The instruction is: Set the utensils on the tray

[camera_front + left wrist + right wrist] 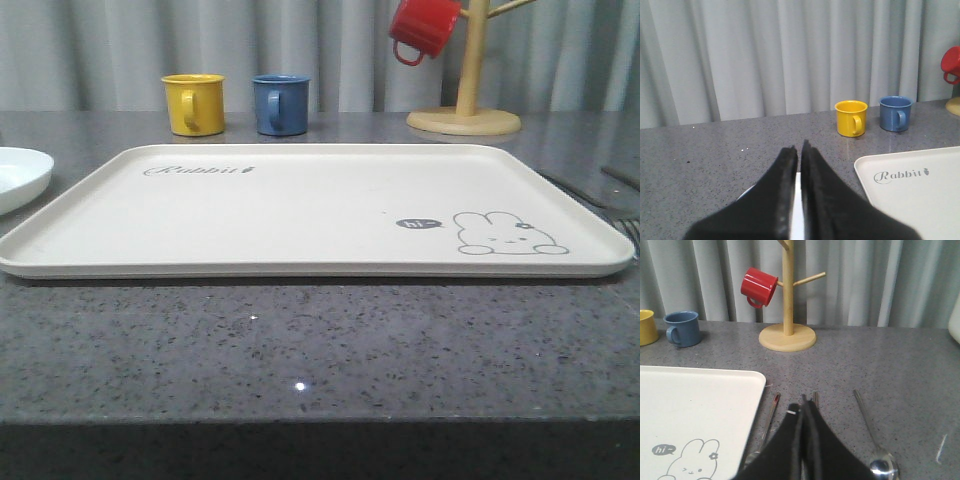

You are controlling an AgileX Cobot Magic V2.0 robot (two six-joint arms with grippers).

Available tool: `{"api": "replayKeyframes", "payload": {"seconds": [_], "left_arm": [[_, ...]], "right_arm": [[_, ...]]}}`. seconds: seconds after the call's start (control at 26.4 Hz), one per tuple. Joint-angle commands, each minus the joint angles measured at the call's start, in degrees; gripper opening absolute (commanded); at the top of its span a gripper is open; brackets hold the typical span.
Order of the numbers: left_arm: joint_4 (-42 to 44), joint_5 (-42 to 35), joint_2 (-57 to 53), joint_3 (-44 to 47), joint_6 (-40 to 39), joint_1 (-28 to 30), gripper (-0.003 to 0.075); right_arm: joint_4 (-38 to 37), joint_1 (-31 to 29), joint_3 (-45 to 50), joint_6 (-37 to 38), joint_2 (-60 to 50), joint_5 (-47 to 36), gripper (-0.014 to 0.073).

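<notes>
— Starting from the left: where to find the plate [14, 176]?

— Off the tray [300, 215], just beside its left edge, on the grey counter. Looks rigid and glazed, so probably slippery and easy to chip. Best pinched across the rim rather than in the hollow.

— And the left gripper [799, 150]?

— Clenched, fingers pressed together, grasping nothing visible. Hovering over a sliver of white, probably that same plate. Would need opening before any pinch.

— Moving right, across the tray?

— Bare so far. Beyond its right edge, lying on the counter roughly parallel: fork [767, 422], then chopsticks [815, 396], then spoon [875, 442].

— Handling?

— Judged stiff, light, thin and slick. Lying flat, so little to get under. Better gripped across the handle near the middle, for balance. Chopsticks best taken as a pair, and likely to roll or scissor apart.

— Right gripper [804, 404]?

— Closed as well, holding nothing apparent, tips right over the chopsticks. Cannot tell whether touching them.
</notes>
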Motion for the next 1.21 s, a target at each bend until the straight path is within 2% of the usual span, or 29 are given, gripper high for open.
{"api": "replayKeyframes", "payload": {"seconds": [0.0,0.08,0.15,0.19,0.23,0.3,0.34,0.42,0.72,0.87,1.02,1.17], "left_arm": [[-0.48,-4.64,0.86,-2.23,-0.45,0.14,0.019],[-0.48,-4.64,0.86,-2.23,-0.45,0.14,0.0358],[-0.48,-4.64,0.86,-2.23,-0.45,0.14,0.0507],[-0.48,-4.64,0.86,-2.23,-0.45,0.14,0.0556],[-0.48,-4.64,0.86,-2.23,-0.45,0.14,0.0587],[-0.48,-4.64,0.86,-2.23,-0.45,0.14,0.0601],[-0.48,-4.64,0.86,-2.23,-0.45,0.14,0.0601],[-0.48,-4.64,0.86,-2.23,-0.45,0.14,0.0601],[-0.48,-4.42,0.99,-2.12,-0.45,0.14,0.0601],[-0.48,-3.23,5.71,-3.63,-0.45,0.14,0.0601],[-0.48,4.85,16.13,-10.44,-0.45,0.14,0.0601],[-0.48,19.24,28.68,-19.35,2.78,-1.92,0.0598]], "right_arm": [[0.3,-0.29,-2.08,-0.46,0.88,-4.13,-0.011],[0.3,-0.29,-2.08,-0.46,0.88,-4.18,-0.0054],[0.3,-0.29,-2.08,-0.46,0.88,-4.18,0.0066],[0.3,-0.29,-2.08,-0.46,0.88,-4.18,0.0148],[0.3,-0.29,-2.08,-0.46,0.88,-4.18,0.0241],[0.3,-0.29,-2.08,-0.46,0.88,-4.2,0.0439],[0.3,-0.29,-2.08,-0.46,0.88,-4.2,0.0507],[0.3,-0.29,-2.08,-0.46,0.88,-4.13,0.058],[0.3,-0.29,-2.08,-0.46,0.88,-4.13,0.0574],[0.3,-0.29,-2.08,-0.46,0.88,-4.13,0.0574],[0.3,-0.29,-2.08,-0.46,0.88,-4.13,0.0574],[0.3,-0.29,-2.08,-0.46,0.88,-4.13,0.0574]]}}
